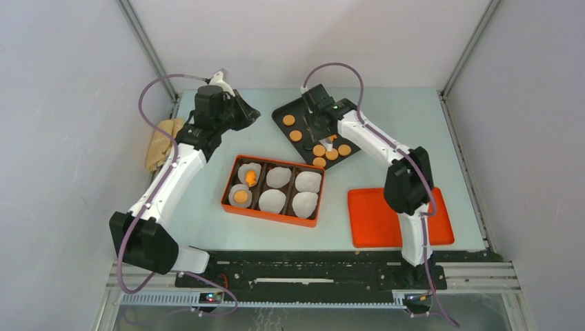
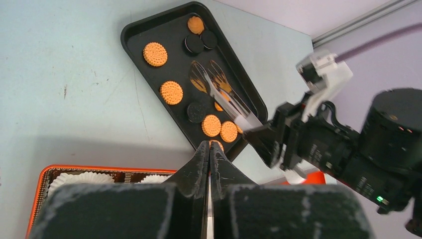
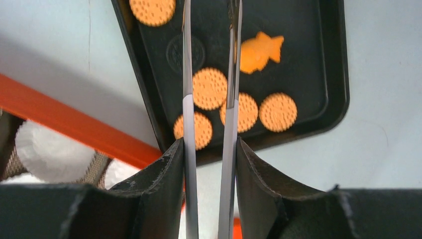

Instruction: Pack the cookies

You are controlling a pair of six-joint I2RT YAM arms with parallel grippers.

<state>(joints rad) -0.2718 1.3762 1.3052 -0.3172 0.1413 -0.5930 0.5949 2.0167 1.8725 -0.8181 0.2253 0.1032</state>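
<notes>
Cookies (image 3: 209, 88) lie on the black tray (image 3: 338, 59), straight ahead of and below my right gripper (image 3: 209, 144). It's clamped on tongs (image 3: 187, 74) whose blades run lengthwise away from me, one round cookie showing between them. My left gripper (image 2: 209, 149), pinched shut and empty, hangs farther off.

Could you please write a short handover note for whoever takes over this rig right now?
Left claw: shut, empty, raised beyond the orange six-compartment box.
Right claw: shut on the metal tongs, over the black rectangular tray.
Packed: two small orange biscuits, one in each of the box's two left white paper liners.
On the tray: round orange biscuits, dark round biscuits, one orange fish-shaped biscuit.
Left: four liners empty; flat orange lid lies by the right arm, off the box.
</notes>
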